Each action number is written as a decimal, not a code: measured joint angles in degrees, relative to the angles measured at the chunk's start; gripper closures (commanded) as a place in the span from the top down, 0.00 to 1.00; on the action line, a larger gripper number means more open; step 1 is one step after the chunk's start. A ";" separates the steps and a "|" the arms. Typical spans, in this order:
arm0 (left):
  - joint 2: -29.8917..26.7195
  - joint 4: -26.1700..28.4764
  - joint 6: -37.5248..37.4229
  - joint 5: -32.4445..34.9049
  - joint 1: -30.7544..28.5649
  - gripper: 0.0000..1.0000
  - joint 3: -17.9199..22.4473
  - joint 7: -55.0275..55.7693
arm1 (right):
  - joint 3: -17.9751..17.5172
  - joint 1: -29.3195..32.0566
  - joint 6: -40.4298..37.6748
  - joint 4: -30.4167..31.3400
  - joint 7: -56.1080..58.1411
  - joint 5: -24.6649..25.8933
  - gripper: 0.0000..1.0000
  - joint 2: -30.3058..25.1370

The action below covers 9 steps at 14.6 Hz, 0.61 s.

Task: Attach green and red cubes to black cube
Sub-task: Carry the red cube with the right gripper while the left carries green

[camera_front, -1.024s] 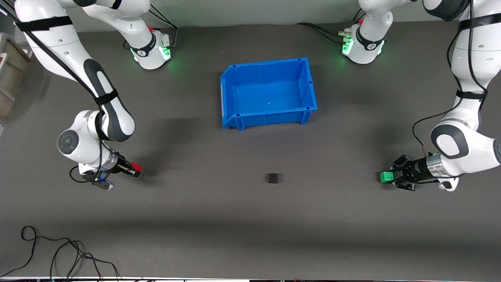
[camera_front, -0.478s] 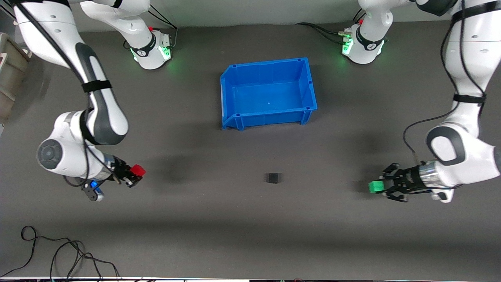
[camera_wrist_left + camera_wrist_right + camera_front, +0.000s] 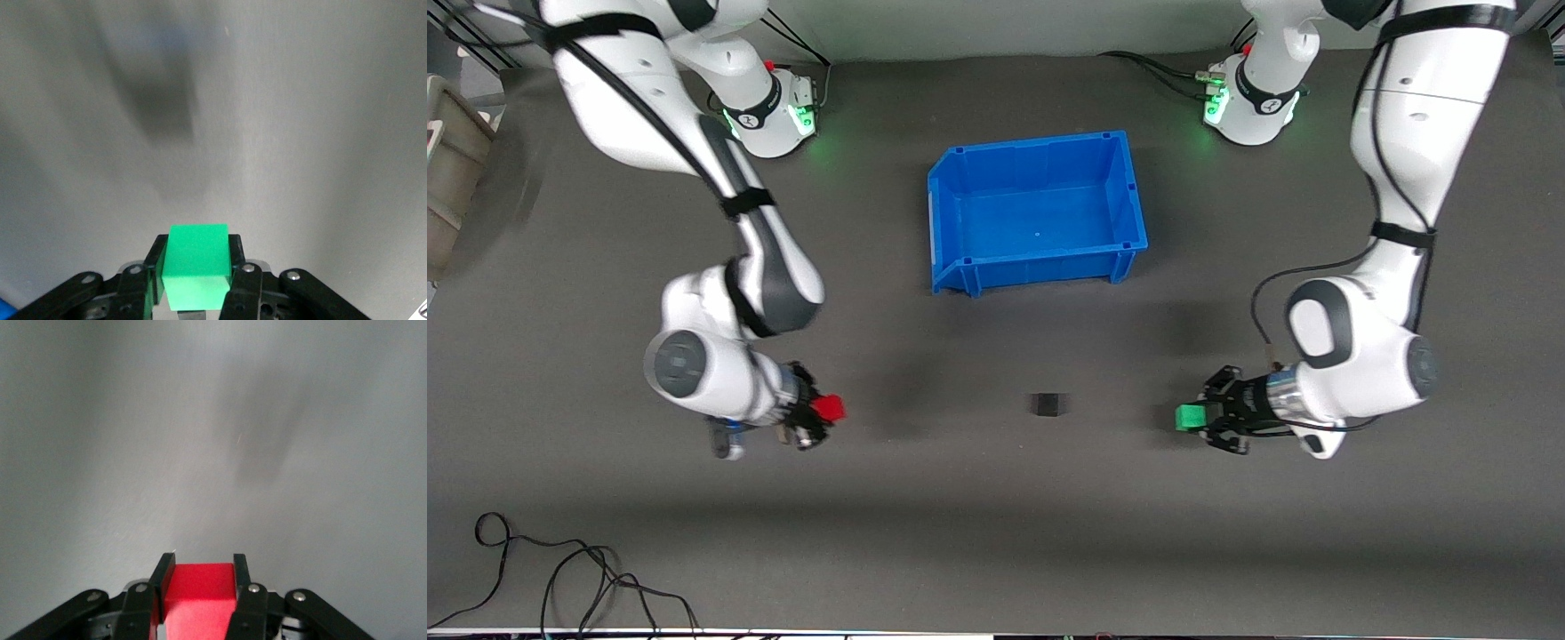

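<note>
The front view shows the whole table: the blue bin [image 3: 1037, 210] sits in the middle and the black cube [image 3: 1048, 404] lies alone at about 6 o'clock from it, nearer the camera. The wrist views show only grey table, but they show each grip up close.

The right arm bends down from its base, with its wrist turned sideways. The right gripper [image 3: 824, 413] points at the black cube from about 9 o'clock. Its fingers [image 3: 162, 577] pinch the red cube [image 3: 200, 600] on two sides.

The left arm bends the same way. The left gripper [image 3: 1197, 418] is at about 3 o'clock from the black cube and pinches the green cube [image 3: 197, 265].

Both grippers seem to hang a little above the table, well apart from the black cube.
</note>
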<state>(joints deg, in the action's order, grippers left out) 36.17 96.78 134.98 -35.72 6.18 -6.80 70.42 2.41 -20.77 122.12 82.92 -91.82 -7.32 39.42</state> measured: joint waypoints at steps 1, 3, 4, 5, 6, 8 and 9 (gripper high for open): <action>0.60 0.03 1.35 -0.55 1.30 0.20 0.00 0.08 | -0.02 -1.31 0.02 -2.45 -3.43 0.00 0.00 2.18; 2.17 0.06 4.85 -1.85 4.04 0.20 -0.04 0.35 | -0.05 -4.00 0.08 -6.59 -9.21 0.00 0.00 6.05; 2.98 0.03 6.69 -2.92 5.49 0.20 -0.06 0.94 | -0.08 -5.33 0.18 -8.49 -11.85 0.00 0.00 7.76; 3.79 -0.01 8.60 -3.70 7.02 0.20 -0.08 2.14 | -0.09 -6.60 0.25 -10.48 -14.48 0.00 0.00 9.42; 4.53 -0.08 10.34 -4.01 8.54 0.20 -0.10 3.87 | -0.10 -7.75 0.31 -12.47 -16.99 0.00 0.00 10.98; 5.86 -0.27 13.27 -4.14 11.30 0.20 -0.11 7.61 | -0.10 -9.98 0.33 -16.36 -21.31 0.00 0.00 14.00; 6.42 -0.45 14.07 -4.14 12.42 0.20 -0.11 9.16 | -0.11 -11.14 0.34 -17.94 -23.08 0.00 0.00 15.39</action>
<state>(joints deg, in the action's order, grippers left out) 42.59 96.34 149.05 -39.86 18.60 -6.91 79.58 2.30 -31.91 122.46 64.97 -114.90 -7.33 54.81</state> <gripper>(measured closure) 0.604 0.608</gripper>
